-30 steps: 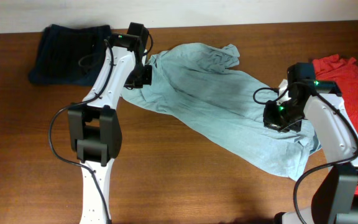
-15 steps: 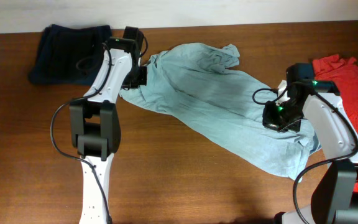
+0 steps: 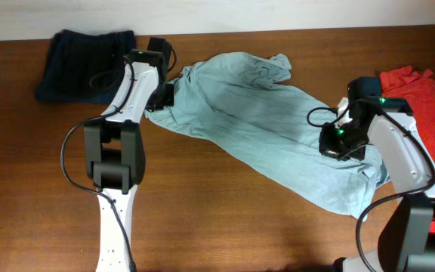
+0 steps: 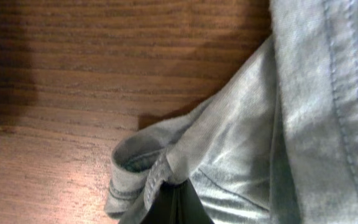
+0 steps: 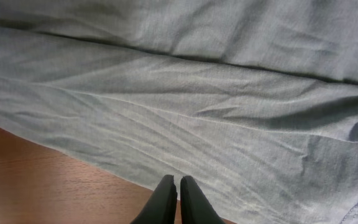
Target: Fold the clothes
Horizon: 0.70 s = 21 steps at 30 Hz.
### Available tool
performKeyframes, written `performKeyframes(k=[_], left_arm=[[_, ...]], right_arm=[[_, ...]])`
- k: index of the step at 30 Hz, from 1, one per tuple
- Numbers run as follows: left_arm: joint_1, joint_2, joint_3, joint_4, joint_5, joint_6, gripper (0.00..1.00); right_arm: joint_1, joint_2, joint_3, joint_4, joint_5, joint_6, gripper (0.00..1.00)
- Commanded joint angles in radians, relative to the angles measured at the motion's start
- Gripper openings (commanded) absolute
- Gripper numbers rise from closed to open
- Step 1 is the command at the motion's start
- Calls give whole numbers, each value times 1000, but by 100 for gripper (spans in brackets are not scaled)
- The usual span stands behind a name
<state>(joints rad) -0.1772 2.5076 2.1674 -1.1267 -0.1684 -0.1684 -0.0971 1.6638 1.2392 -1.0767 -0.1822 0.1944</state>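
Findings at this moment:

1. The light blue shirt [image 3: 255, 113] lies unfolded and rumpled, slanting across the table [image 3: 225, 219] from the far left to the near right.
2. My left tool [image 3: 165, 92] sits at the shirt's far-left corner. The left wrist view shows it closed on a bunched bit of hem, with only a small amount of cloth in the bite.
3. My right tool [image 3: 343, 141] is over the shirt's near-right end. Its jaws are narrow, almost touching. I cannot tell whether any cloth lies between them.

Risks, in my judgement:

- The left bite is shallow and on a rolled hem, so tension across the shirt could pull the hem free and drop that corner.
- If the right tool holds nothing, any stretch or lift acts on one corner only and the shirt drags into a heap.
- The hem loops back on itself at the left grip, and a fold made from this hold could trap that twist.
- The dark garment [image 3: 85, 60] lies near the left corner and the red garment [image 3: 425, 98] is just beside the right end. A wide sweep could snag either.
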Motion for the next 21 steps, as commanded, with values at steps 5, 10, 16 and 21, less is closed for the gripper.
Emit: performKeyframes(k=[5,10,16,21], left_arm=[[23,25,-42,-8,4,2,1],[67,58,-43,-134,-14,-45,1],[156,86,-59,-299,-37,-127,1],[195,86,-60,-409,-7,-134,1]], right_arm=[[8,10,-9,-2,10,-6,10],[8,10,-9,-2,10,-6,10],[8,10,-9,-12,10,-6,11],[8,10,-9,-12,10,-6,11]])
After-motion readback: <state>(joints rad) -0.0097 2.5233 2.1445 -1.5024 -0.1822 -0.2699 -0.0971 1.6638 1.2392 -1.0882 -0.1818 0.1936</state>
